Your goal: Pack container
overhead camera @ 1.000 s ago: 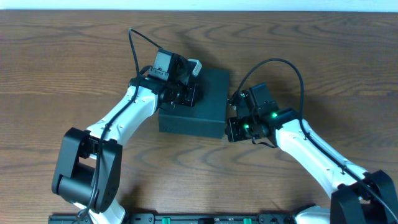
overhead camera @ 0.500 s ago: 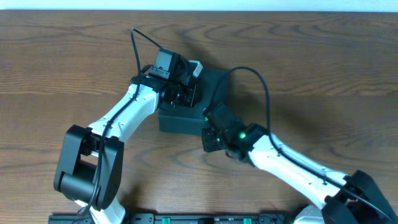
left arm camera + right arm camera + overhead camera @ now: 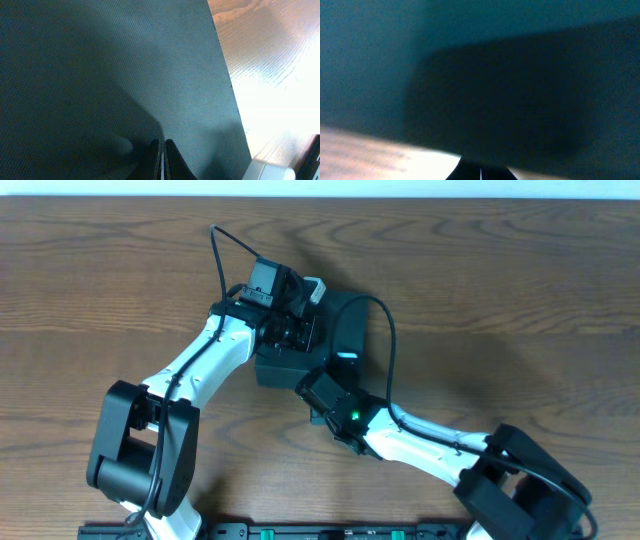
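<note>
- The right arm (image 3: 430,445) has swung from the right side of the container (image 3: 343,325) round to its near front edge, while the left arm (image 3: 200,365) has stayed put.
- The right claw (image 3: 480,173) is pinched together, empty, close to the box's dark wall.
- The left claw (image 3: 161,152) is likewise closed on nothing, tips down at the lid; whether they touch it cannot be told.
- The container sits closed mid-tabletop (image 3: 520,290).

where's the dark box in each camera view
Overhead: the container sits at centre, slightly above the middle.
Left wrist: the container fills the left and centre.
Right wrist: the container fills the upper part, blurred.
Shared landmark: the wooden table, at the right edge in left wrist and bottom left in right wrist.
</note>
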{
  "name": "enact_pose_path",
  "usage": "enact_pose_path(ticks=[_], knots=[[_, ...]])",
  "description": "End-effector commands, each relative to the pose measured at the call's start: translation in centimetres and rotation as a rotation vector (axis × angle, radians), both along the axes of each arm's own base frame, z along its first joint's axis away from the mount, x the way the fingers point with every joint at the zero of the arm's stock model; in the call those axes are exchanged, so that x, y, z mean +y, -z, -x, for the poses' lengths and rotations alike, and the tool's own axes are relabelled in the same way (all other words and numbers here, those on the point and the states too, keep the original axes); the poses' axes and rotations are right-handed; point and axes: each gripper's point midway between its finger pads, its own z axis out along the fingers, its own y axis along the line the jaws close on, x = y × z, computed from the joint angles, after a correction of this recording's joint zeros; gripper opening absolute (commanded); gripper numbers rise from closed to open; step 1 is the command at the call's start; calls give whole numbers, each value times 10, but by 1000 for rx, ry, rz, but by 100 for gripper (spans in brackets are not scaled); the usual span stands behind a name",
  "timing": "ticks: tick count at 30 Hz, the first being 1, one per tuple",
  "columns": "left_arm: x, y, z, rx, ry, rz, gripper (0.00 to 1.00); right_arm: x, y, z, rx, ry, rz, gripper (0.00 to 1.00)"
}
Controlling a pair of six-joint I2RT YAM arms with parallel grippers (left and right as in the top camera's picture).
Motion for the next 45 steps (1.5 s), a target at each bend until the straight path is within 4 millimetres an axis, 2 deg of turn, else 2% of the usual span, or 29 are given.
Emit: enact_pose_path(ticks=[1,8,12,15,18,22,25,28,30,32,36,39,40,41,42,43,44,45], knots=[[10,49,22,109,12,-107,6,-14,-5,-13,-84,121,25,2],[10,49,22,110,11,-107,6,-11,-17,-29,-177,157,5,2],[10,49,22,112,11,-103,6,-12,-16,-25,-155,146,9,2],[12,47,19,108,2,-101,6,-11,-30,-19,-136,132,-15,2],[20,34,9,105,-26,-83,6,-12,-70,-19,-180,99,-44,2],[40,-15,-17,53,-86,4,6,-20,-138,-21,-316,2,-83,2],[69,-60,-34,-20,-160,38,6,-41,-186,-18,-413,-21,-109,2],[107,-100,-41,-102,-250,53,6,-67,-215,-10,-455,-18,-135,1],[132,-124,-40,-153,-307,58,6,-90,-227,-3,-457,6,-156,1],[158,-146,-33,-206,-357,50,6,-115,-232,4,-450,29,-143,1],[194,-172,-11,-261,-433,-2,6,-171,-228,23,-399,135,-103,1],[200,-179,5,-270,-448,-52,6,-198,-226,34,-380,211,-92,2],[199,-182,8,-275,-446,-52,6,-205,-228,36,-388,236,-91,8],[198,-184,10,-280,-443,-51,6,-208,-230,37,-395,248,-91,19],[198,-186,12,-285,-443,-50,6,-212,-232,37,-403,262,-93,41],[197,-188,13,-289,-443,-50,10,-214,-232,37,-407,269,-93,61],[197,-188,13,-292,-443,-49,20,-215,-233,37,-409,274,-94,83],[198,-188,13,-290,-446,-49,43,-215,-233,37,-408,275,-93,99]])
